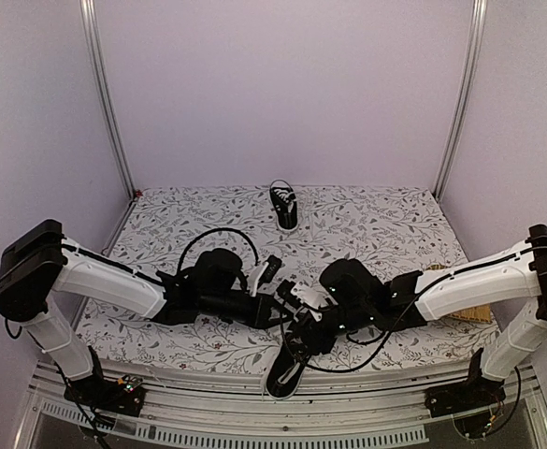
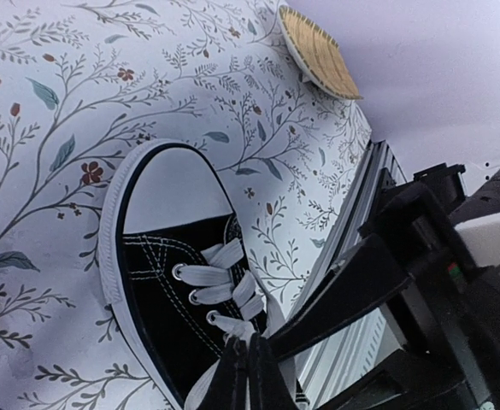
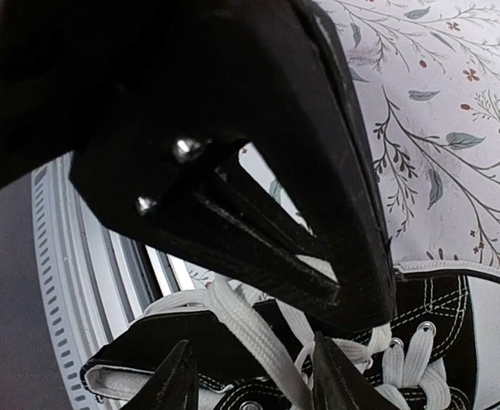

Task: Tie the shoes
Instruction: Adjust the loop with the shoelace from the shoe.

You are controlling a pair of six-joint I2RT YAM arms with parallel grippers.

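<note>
One black sneaker (image 1: pixel 284 379) with white laces lies at the table's near edge, its toe pointing away from the arms. It also shows in the left wrist view (image 2: pixel 160 282) and the right wrist view (image 3: pixel 147 342). The second shoe (image 1: pixel 284 206) stands at the far middle. My left gripper (image 2: pixel 248 346) is shut on a white lace (image 2: pixel 232 340) just above the eyelets; it also shows in the top view (image 1: pixel 287 313). My right gripper (image 3: pixel 254 376) is open over the shoe's tongue, and a lace strand (image 3: pixel 250 329) runs between its fingers (image 3: pixel 174 380). Both grippers nearly touch.
A tan woven mat (image 1: pixel 469 313) lies at the right edge of the floral tablecloth (image 1: pixel 367 224). The metal rail (image 1: pixel 254 412) of the table's near edge runs right beside the shoe. Two upright frame posts (image 1: pixel 109 103) stand at the back corners.
</note>
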